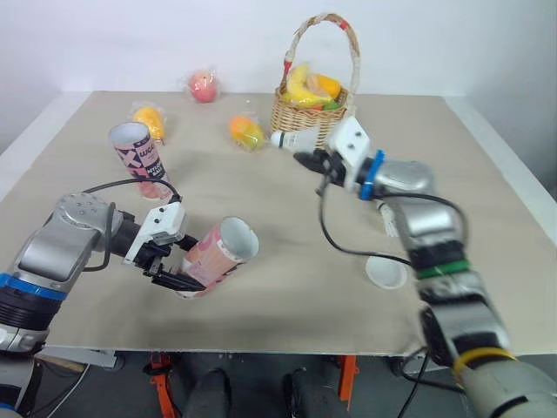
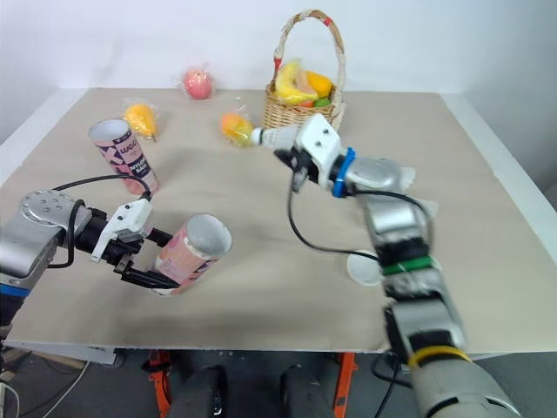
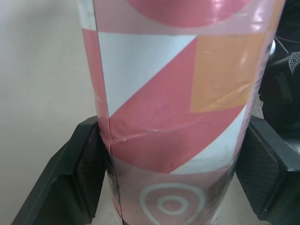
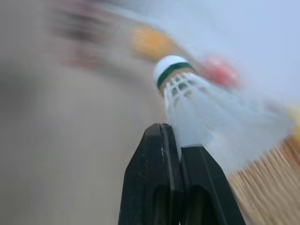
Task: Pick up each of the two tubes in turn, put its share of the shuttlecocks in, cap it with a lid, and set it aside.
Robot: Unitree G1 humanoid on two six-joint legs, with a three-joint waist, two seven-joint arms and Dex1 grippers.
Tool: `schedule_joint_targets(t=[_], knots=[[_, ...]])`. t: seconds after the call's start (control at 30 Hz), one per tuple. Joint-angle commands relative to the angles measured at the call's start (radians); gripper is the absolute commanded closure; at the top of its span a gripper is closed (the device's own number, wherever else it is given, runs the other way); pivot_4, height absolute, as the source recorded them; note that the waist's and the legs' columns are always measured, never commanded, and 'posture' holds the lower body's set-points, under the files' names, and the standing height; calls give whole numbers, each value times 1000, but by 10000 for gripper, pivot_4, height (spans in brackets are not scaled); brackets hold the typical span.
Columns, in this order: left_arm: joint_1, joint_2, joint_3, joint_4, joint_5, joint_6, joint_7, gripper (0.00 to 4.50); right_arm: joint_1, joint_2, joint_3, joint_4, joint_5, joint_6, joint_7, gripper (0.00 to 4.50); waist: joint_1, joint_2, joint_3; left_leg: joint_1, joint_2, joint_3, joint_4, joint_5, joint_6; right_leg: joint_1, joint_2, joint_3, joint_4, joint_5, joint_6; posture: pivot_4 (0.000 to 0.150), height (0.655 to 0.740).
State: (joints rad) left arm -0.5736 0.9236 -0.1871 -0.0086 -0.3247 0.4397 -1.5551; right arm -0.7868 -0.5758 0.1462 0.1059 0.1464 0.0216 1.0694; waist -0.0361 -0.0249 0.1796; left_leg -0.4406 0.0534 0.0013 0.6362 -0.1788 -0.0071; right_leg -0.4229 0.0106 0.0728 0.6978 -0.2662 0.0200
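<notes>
Fingers of my right hand (image 4: 174, 140) are pinched shut on the feather skirt of a shuttlecock (image 1: 291, 139), cork toward 9 o'clock; my left hand (image 1: 174, 270) clamps the pink tube (image 1: 222, 251) tilted, its open mouth facing 2 o'clock. I judge the cork should swing down toward 7 o'clock, line up with the tube's axis, and be released only past the rim.
</notes>
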Motion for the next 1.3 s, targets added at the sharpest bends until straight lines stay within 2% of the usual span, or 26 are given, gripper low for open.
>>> schedule_joint_targets(t=[0.03, 0.17, 0.6, 0.7, 0.8, 0.93, 1.07, 1.2, 1.3], knots=[[-15, 11, 15, -5, -2, -6, -3, 8894, 55, -110, 14, -200, 61, -46, 175, 43064, 0, 0, 0, 0, 0, 0, 0, 0, 0, 0, 0, 0, 0, 0, 0, 1500, 7400], [-19, 9, 13, -1, -1, -8, -5, 8894, 73, -161, 24, -289, 81, -33, 221, 43064, -12, 0, 0, 3, 2, 1, 1, 1, 0, 1, 2, 0, 1, -1, 4, 1500, 7400], [-30, 6, 9, 10, 2, -11, -9, 8894, -17, -70, 139, -319, 47, -10, 223, 43064, -9, 0, 0, 3, 6, 1, 1, 4, 0, 0, 6, 0, 2, 1, 1, 1500, 7400], [-31, 6, 9, 11, 2, -12, -9, 8894, -60, -39, 170, -311, 36, 52, 212, 34859, -9, 0, 0, 3, 6, 0, 1, 4, 0, -1, 6, 0, 2, 1, 0, 1500, 7400], [-33, 4, 8, 13, 2, -12, -8, 8894, -81, -29, 166, -323, 53, 85, 215, 20388, -8, 0, 0, 3, 7, 0, 1, 4, 0, -1, 6, 0, 2, 1, 0, 1500, 7400], [-21, 7, 12, 1, -3, -9, -5, 8894, -72, -47, 94, -346, 174, 173, 239, 1264, -8, 0, 0, 3, 6, 0, 1, 4, 0, -1, 5, 0, 2, 1, 0, 1500, 7400], [-22, 3, 10, 1, -3, -8, -3, 8894, -36, -79, -12, -289, 224, 276, 166, 1264, -7, 0, 0, 3, 5, 0, 1, 4, 0, 0, 4, 0, 2, 1, 0, 1500, 7400], [-7, 7, 17, -10, -8, -8, -1, 8894, 122, -138, -147, -267, 160, 405, -51, 1264, -2, -1, 0, 3, 5, 0, 1, 4, 0, 0, 4, -1, 1, 1, 1, 1500, 7400], [4, 11, 19, -13, -10, -10, -2, 8894, 297, -170, -284, -353, 210, 513, -130, 1264, 2, -1, 0, 2, 4, 1, 0, 4, 0, 0, 3, 0, 1, 1, 0, 1500, 7400]])
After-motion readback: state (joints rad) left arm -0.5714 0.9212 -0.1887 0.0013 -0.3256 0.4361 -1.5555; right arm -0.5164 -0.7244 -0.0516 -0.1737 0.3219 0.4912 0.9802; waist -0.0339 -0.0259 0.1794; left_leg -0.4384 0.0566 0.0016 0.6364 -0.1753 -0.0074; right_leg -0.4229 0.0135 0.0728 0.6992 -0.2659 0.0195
